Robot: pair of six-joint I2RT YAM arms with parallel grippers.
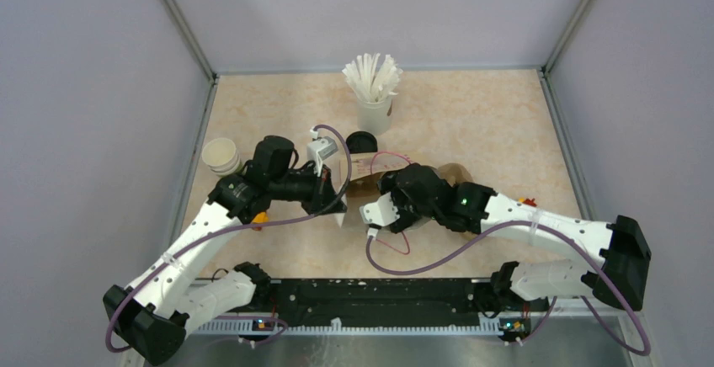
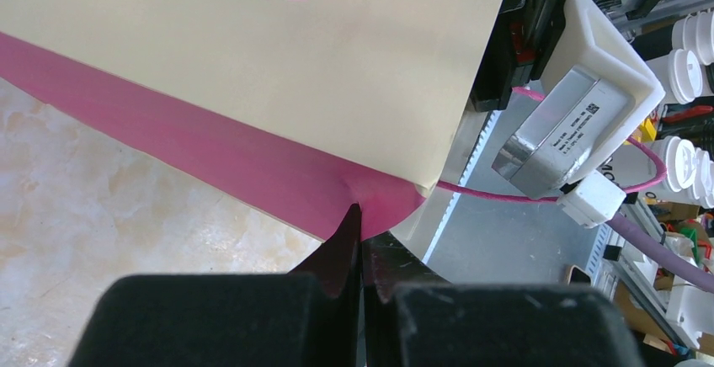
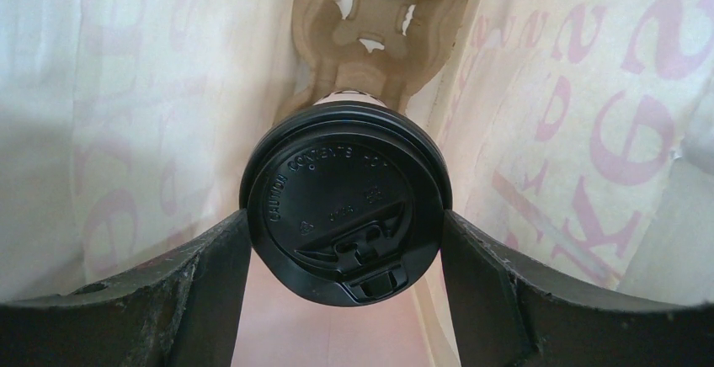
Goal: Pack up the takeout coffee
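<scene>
Table (image 1: pixel 471 123): beige stone-pattern top, grey walls on three sides. Landmark for all positions is the paper bag (image 1: pixel 364 169).

Left arm (image 1: pixel 194 241): reaches in to the bag's left side.
Right arm (image 1: pixel 547 224): comes in from the bag's right, its wrist over the bag's opening.

Paper bag: cream, with pink lettering and a pink band along one edge (image 2: pixel 253 64). It sits mid-table between the two wrists. The right wrist view looks down inside it, with printed walls on both sides (image 3: pixel 589 89).

Pulp cup carrier (image 3: pixel 379 30): brown, inside the bag, at the far end past the cup.

Cup of white straws (image 1: pixel 373 89): behind the bag, well apart from it.

Stack of lidless cups (image 1: pixel 222 155): left of the bag, beyond the left wrist.

Takeout coffee (image 3: pixel 337 182): inside the bag between its walls, lid facing the wrist camera, in front of the carrier. Whether its base rests in the carrier is hidden.

Second black-lidded cup (image 1: pixel 362 141): just behind the bag, outside it.

Left gripper (image 2: pixel 360 232): clenched, fingertips pinched on a corner of the bag's pink band.
Right gripper (image 3: pixel 345 224): grasping the takeout coffee, one finger (image 3: pixel 210 257) touching each side of the lid rim.
</scene>
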